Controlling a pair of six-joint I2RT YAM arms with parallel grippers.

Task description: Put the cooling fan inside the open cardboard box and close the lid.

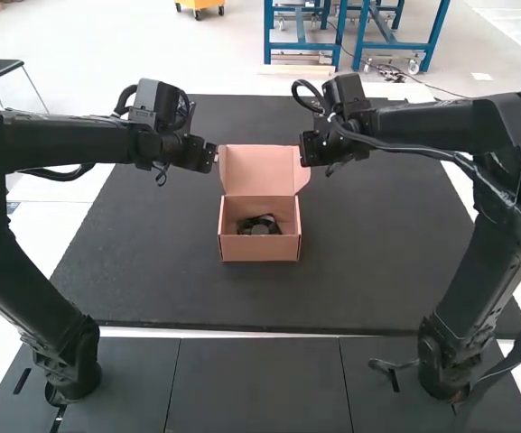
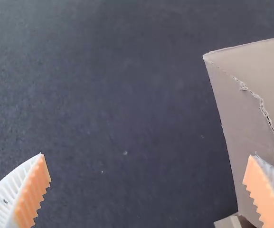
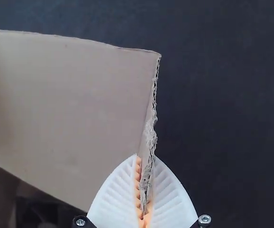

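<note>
Dark mat (image 1: 152, 271) lies flat across the pale worktop (image 1: 34, 225). Its surface is matte and finely grained, with a few pale specks visible close up. A row of dark panels (image 1: 260, 388) runs along the near edge, and both arm bases stand on them. A thin pale strip shows between the panels and the mat.

Cardboard box (image 1: 260, 236) sits near the middle of the mat, square to its edges. Lid (image 1: 258, 169) stands upright along the far side, its plain inner face turned toward the near edge. Fan (image 1: 258, 225), dark, lies inside on the box floor.

Right tool (image 1: 307, 152) is at the lid's right edge, clenched on it. The white ribbed fingers (image 3: 167, 190) press together with the ragged cardboard edge caught between the orange pads.

Left tool (image 1: 211, 157) is at the lid's left edge, released, with its fingers spread wide. One orange-padded finger (image 2: 262, 190) is just beside the cardboard; cannot tell whether it touches. The other finger is out over bare mat.
</note>
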